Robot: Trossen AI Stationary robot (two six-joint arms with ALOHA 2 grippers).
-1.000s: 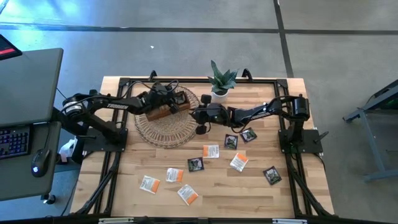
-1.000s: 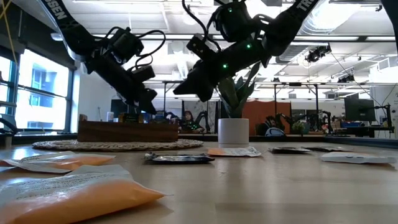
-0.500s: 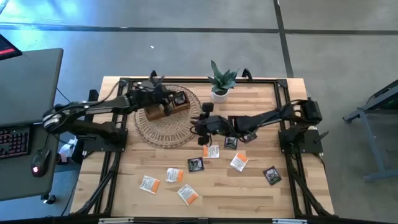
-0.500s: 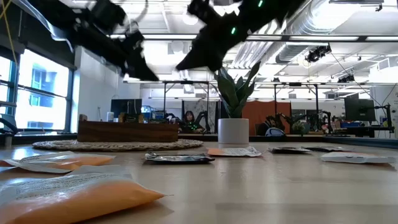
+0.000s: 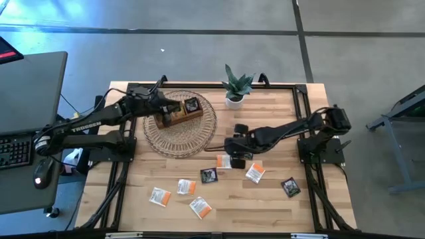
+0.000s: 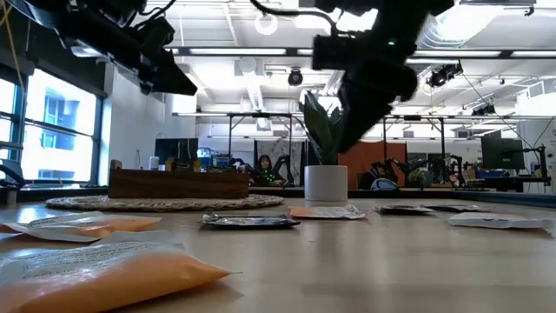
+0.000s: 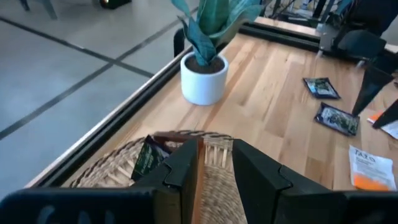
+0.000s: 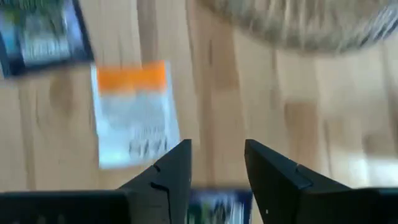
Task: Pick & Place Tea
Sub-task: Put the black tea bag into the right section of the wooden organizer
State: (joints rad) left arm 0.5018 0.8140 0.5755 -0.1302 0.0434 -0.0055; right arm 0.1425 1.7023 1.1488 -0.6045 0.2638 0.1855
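Observation:
Several tea sachets lie flat on the wooden table: orange-and-white ones [image 5: 224, 161] [image 5: 255, 173] [image 5: 186, 186] and dark ones [image 5: 208, 175] [image 5: 290, 186]. Another dark sachet [image 5: 192, 105] sits in the brown wooden tray [image 5: 174, 116] on the round woven mat [image 5: 179, 136]. My left gripper [image 5: 161, 106] hangs open and empty above the mat, at the tray's left end [image 7: 198, 165]. My right gripper [image 5: 232, 147] is open, empty and tipped down. It is above the table, over an orange-and-white sachet [image 8: 134, 112] and beside a dark one [image 8: 40, 31].
A small potted plant [image 5: 236, 86] stands at the far edge, to the right of the mat. Black frame rails [image 5: 302, 113] run along the table's sides. Bare wood lies along the near edge. To the left of the table is a desk with a keyboard [image 5: 16, 149].
My left gripper has risen and drawn back from over the tray toward the table's left edge. My right gripper has swung away from the mat's edge toward the near right, tipping from nearly level to pointing steeply down over the sachets.

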